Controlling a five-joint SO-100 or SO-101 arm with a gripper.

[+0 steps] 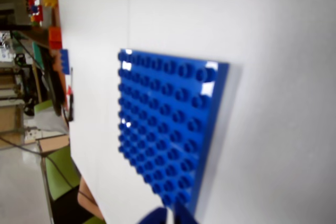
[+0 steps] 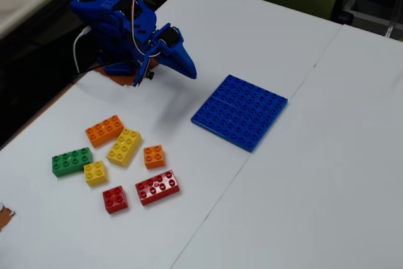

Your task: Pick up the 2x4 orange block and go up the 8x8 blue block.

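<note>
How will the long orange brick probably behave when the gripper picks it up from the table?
The 2x4 orange block looks like rigid moulded plastic, so it should stay stiff. Its sides seem smooth and glossy, so it may slip. It lies flat and low, so it will hardly tip or roll.

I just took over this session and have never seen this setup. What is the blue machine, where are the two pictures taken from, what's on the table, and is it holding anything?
The blue machine is a small robot arm, folded up at the table's far-left corner in the fixed view. Its pincer holds nothing; I cannot tell if it is open. The fixed view looks down from across the white table. The wrist view rides on the arm and shows mostly the 8x8 blue block. The loose bricks lie apart from that plate: the 2x4 orange block untouched, a yellow 2x4 brick, a small orange brick, a green brick, a small yellow brick and two red bricks.
</note>
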